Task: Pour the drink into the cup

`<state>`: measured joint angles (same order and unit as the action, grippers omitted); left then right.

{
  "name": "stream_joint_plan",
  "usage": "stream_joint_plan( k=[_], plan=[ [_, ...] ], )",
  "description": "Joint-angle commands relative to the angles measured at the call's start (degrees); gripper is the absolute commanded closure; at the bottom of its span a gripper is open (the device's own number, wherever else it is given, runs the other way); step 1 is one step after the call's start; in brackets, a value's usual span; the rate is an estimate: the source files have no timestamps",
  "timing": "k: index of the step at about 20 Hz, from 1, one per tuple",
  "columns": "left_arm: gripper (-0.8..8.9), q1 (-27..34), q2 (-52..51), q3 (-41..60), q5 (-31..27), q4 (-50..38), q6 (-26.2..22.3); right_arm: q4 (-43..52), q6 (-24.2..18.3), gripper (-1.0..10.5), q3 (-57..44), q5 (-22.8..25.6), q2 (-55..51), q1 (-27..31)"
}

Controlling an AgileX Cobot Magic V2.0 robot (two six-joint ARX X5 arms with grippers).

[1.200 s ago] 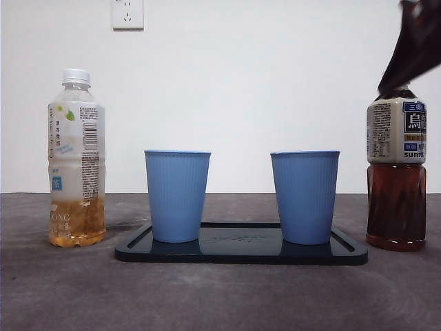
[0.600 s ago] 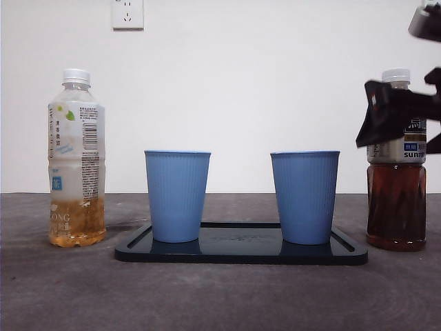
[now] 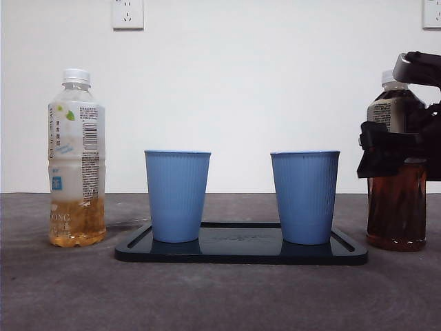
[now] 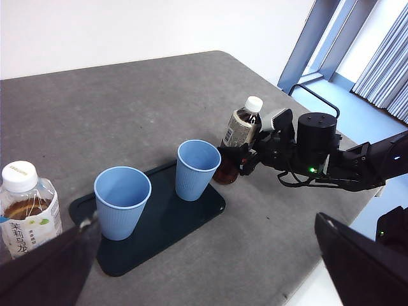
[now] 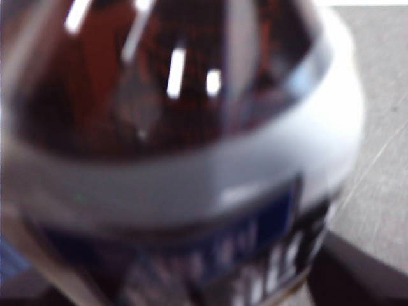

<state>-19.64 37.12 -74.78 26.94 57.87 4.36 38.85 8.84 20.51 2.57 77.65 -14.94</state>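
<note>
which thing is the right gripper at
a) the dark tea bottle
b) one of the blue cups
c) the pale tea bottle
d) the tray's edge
a: the right gripper sits around the label band of the dark tea bottle, which fills the right wrist view, while both blue cups stand untouched on the tray.

The pale tea bottle [image 3: 76, 158] shows "ONG" low on its label, well below a barcode. The dark tea bottle's [image 3: 396, 200] label print is too blurred to read.
</note>
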Motion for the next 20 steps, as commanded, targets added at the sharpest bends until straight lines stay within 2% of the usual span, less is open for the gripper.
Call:
stream_joint_plan(
  k=[1, 4, 6, 8, 11, 15, 17, 20],
  plan=[
    [2.88, -0.24, 0.31, -1.25, -0.09, -0.48, 0.20, 2.34, -0.13, 6.7, 0.07, 0.09, 0.74, -0.13],
    [2.88, -0.24, 0.31, -1.25, -0.09, -0.48, 0.22, 2.86, -0.13, 7.5, 0.07, 0.04, 0.72, -0.13],
    [2.88, -0.24, 0.31, -1.25, -0.09, -0.48, 0.20, 3.32, -1.31, 7.5, 0.09, -0.87, -0.68, -0.20],
    [2.88, -0.24, 0.31, -1.22, -0.09, -0.46, 0.17, -0.70, -2.45, 7.5, 0.63, -0.92, -4.20, -0.20],
    [2.88, -0.24, 0.31, -1.25, -0.09, -0.46, 0.15, -17.90, -5.40, 7.5, 5.46, -0.57, -11.47, -0.98],
    [2.88, -0.24, 0.31, -1.25, -0.09, -0.46, 0.17, -44.92, -11.98, 7.5, 19.61, 1.53, -15.63, -4.35],
    [2.88, -0.24, 0.31, -1.25, -0.09, -0.44, 0.17, -55.91, -15.89, 7.5, 26.99, 5.51, -15.45, -6.27],
    [2.88, -0.24, 0.31, -1.25, -0.11, -0.46, 0.17, -67.34, -22.69, 7.5, 35.21, 13.35, -14.97, -8.98]
  ],
)
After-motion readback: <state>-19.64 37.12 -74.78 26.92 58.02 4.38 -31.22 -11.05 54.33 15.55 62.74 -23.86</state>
